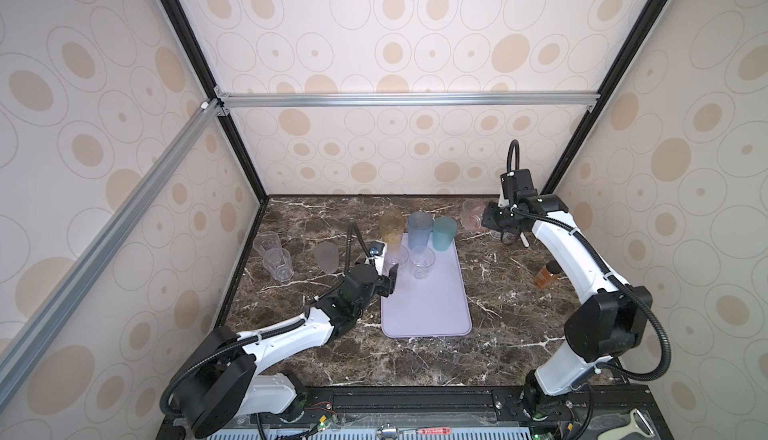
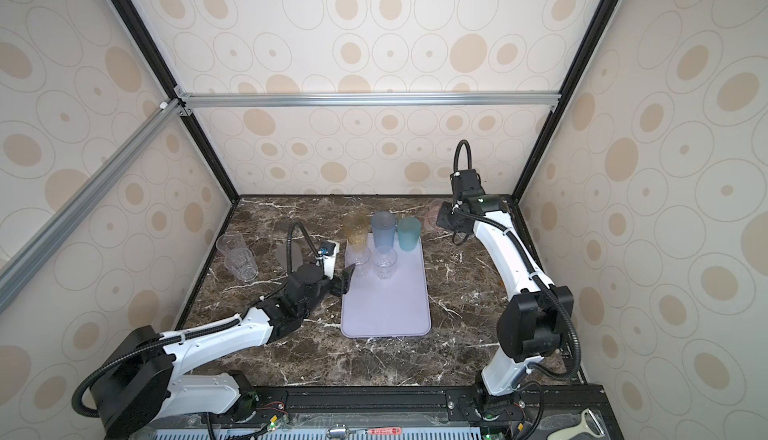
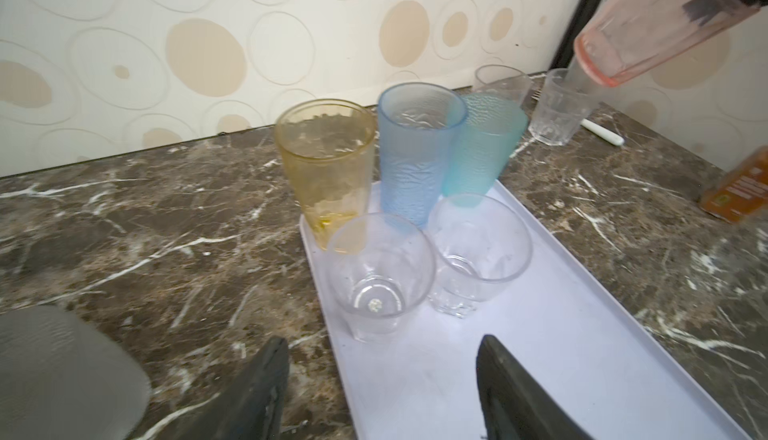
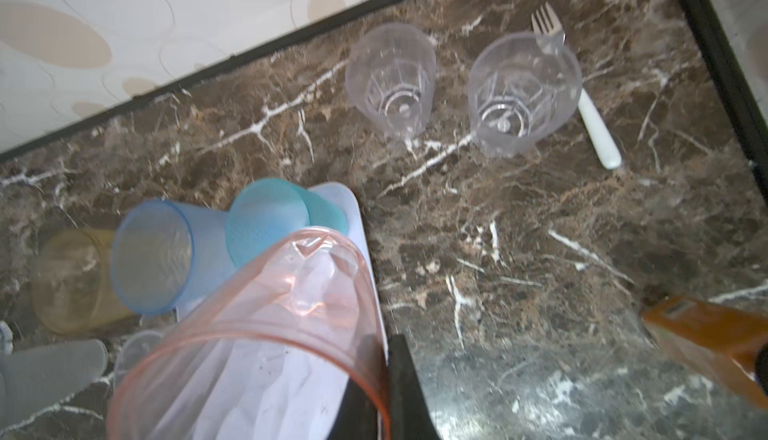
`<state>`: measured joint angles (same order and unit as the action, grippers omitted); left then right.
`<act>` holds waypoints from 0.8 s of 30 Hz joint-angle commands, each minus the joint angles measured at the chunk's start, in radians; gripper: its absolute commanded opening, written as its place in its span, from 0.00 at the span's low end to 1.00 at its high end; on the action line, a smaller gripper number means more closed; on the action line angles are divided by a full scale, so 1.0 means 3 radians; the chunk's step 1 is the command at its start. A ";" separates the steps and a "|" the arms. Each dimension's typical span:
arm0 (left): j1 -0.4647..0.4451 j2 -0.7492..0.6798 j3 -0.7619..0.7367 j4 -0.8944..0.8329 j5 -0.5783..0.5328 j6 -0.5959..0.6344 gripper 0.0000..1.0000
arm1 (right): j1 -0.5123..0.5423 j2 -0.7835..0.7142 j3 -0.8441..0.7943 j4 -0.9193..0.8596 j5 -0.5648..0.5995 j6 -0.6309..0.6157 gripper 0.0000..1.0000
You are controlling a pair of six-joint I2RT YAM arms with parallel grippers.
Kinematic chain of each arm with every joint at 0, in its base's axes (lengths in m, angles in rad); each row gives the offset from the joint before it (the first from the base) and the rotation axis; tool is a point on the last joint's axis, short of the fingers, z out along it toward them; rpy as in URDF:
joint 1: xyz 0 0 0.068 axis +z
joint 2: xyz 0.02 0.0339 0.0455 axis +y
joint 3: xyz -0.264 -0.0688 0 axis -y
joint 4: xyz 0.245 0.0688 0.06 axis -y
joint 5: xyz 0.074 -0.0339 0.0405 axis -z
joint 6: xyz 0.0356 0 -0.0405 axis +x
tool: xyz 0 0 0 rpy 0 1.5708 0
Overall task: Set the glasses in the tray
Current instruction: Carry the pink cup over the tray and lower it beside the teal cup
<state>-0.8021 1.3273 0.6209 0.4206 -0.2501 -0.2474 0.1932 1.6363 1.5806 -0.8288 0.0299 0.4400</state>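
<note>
Nearest to us, the flat pale lavender rectangular tray lies lengthwise on the dark marble-patterned tabletop, and its near half is bare. At its left rim hovers the left gripper. Its jaws are spread wide with nothing between them, which the left wrist view makes plain.

Just beyond it, two short clear glasses stand side by side on the tray. About level with them, on the tabletop to the left, we see a frosted grey tumbler and two ribbed clear tumblers close together. To the right stands an amber bottle with a dark cap, which is no glass.

At the tray's far end a tall amber tumbler, a tall grey-blue tumbler and a teal tumbler stand in a row.

Farther back on the right, the right gripper is clamped on the rim of a small pink translucent tumbler. It holds the tumbler tipped in the air beside the tray's far right corner, not yet set down. Near the back wall stand two clear faceted tumblers, with a white-handled fork beside one.

We count five glasses in, one in transit and five left on the tabletop, so we judge the task about half done.
</note>
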 commanded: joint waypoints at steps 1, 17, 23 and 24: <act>-0.0157 0.0247 0.0203 0.0183 0.0134 -0.0017 0.71 | 0.0142 -0.0103 -0.0172 -0.0247 -0.0054 -0.0155 0.04; -0.0312 0.1253 0.0843 0.0156 0.0215 -0.0018 0.70 | 0.0611 0.0908 0.0043 -0.0311 0.0013 -0.0280 0.00; -0.0308 0.1441 0.0970 0.0135 0.0209 0.0025 0.70 | 0.0614 0.1124 0.0187 -0.0329 0.0066 -0.0317 0.00; -0.0308 0.1462 0.0985 0.0132 0.0192 0.0042 0.70 | 0.0613 0.1152 0.0224 -0.0356 0.0074 -0.0321 0.00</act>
<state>-0.8902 1.7473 0.8684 0.4545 -0.1844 -0.2607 0.3775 1.9713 1.5963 -0.9066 0.0307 0.3622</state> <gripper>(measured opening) 0.701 0.062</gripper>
